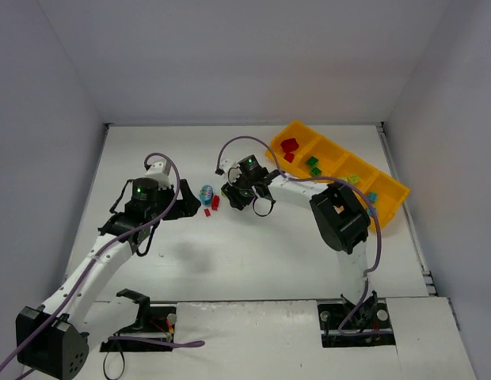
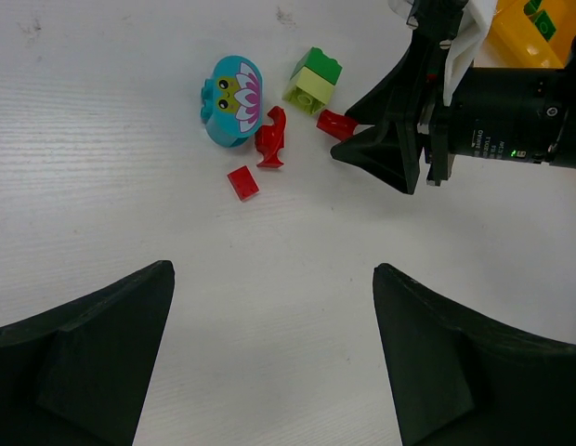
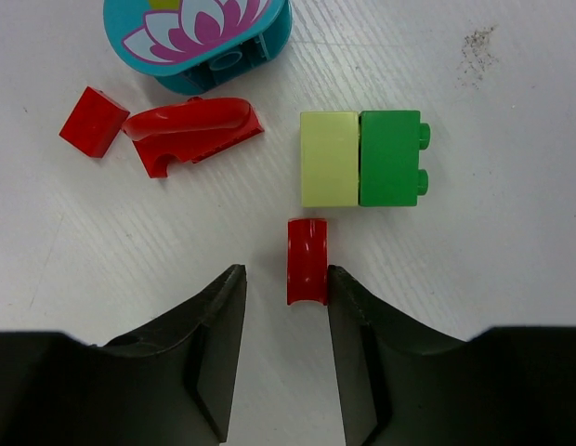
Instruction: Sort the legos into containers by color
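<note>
— Red curved brick (image 3: 307, 260), lower centre of the right wrist view: has the right claw (image 3: 286, 279) clamped it?
— No. Its fingers stand apart with the brick between them on the table (image 3: 511, 214), and the picture-right finger (image 3: 362, 362) seems to touch it. The left claw (image 2: 272, 279) gapes wide, holding nothing.

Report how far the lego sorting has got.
Done: red, green, yellow-green and teal pieces sit in separate compartments of the tray. In hand: the right tool straddles a small red brick, not yet clamped. Left on the table: a teal flower piece, two more reds, a pale-and-green pair. The left tool is open.
</note>
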### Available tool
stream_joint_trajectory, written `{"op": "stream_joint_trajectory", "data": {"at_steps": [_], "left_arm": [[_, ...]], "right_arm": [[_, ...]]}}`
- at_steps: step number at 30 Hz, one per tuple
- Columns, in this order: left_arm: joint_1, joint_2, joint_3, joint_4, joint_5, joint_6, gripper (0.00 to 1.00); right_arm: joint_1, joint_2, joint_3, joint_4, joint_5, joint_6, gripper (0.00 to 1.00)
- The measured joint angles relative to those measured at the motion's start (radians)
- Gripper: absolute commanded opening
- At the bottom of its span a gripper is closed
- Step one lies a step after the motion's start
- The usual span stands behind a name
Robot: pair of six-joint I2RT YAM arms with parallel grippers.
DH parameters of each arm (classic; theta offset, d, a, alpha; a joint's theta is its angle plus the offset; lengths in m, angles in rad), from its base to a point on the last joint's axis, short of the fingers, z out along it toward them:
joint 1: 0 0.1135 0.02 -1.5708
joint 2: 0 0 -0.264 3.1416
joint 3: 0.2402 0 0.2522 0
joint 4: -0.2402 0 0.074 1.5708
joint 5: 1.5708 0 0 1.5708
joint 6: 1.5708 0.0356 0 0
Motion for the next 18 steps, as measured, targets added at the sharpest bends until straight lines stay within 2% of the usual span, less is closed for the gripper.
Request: {"op": "stream_joint_trajectory", "data": {"at_steps": [2,4,5,9,18], "left_arm": [[0.000,0.000,0.000,0.000,0.000,0.000,0.81],[0.000,0.000,0.000,0.000,0.001,0.000,0.81],[0.000,0.000,0.000,0.000,0.001,0.000,0.81],[0.000,0.000,0.000,0.000,0.002,0.000,0.81],[0.000,0.000,0.000,0.000,0.003,0.000,0.81]], "right_arm": [[0.006,0.002,0.000,-0.001,0.008,-0.001,0.34],[0.006,0.003,0.000,0.000,0.017,-0.004,0.25],[0.006,0.003,0.000,0.000,0.021,-0.007,0.17],[0.007,0.003,0.001,0.002,0.041,-0.013,0.01],[-0.007,-0.003,0.000,0.011,0.117,-0.014,0.00]]}}
